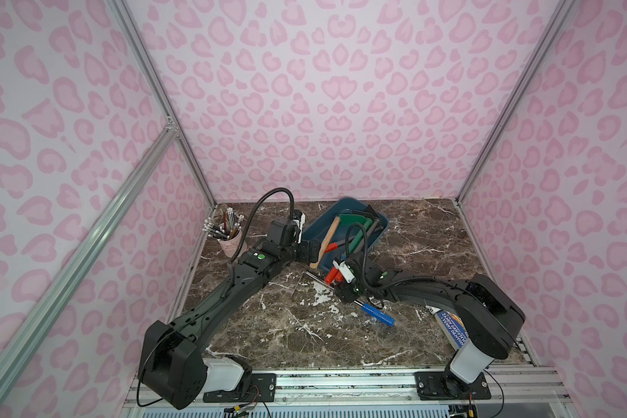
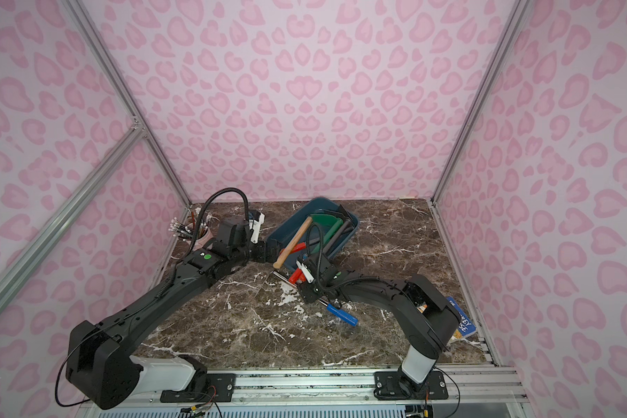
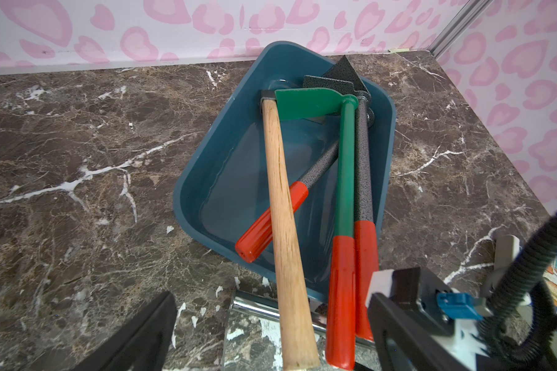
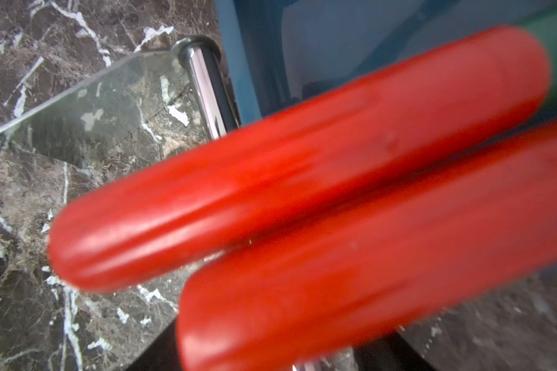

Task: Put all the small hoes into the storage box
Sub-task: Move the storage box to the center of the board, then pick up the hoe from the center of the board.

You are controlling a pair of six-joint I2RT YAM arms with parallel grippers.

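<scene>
Small hoe (image 3: 343, 180), green w/ red grip, lay blade-first in the storage box (image 3: 206, 192) among grey hoes (image 3: 362, 167) & a wooden-handled tool (image 3: 280, 192), grip poking over the near rim; looked too long to fit flat. Right gripper (image 1: 341, 275) sat at the red grips: clamped or loose, couldn't tell. Left gripper (image 1: 309, 251) hung wide open, empty, by the box corner.

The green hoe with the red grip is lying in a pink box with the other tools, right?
Not quite. The storage box is dark teal-blue, not pink. The left wrist view shows it best. The green hoe with the red grip does lie in it with the other tools.
</scene>
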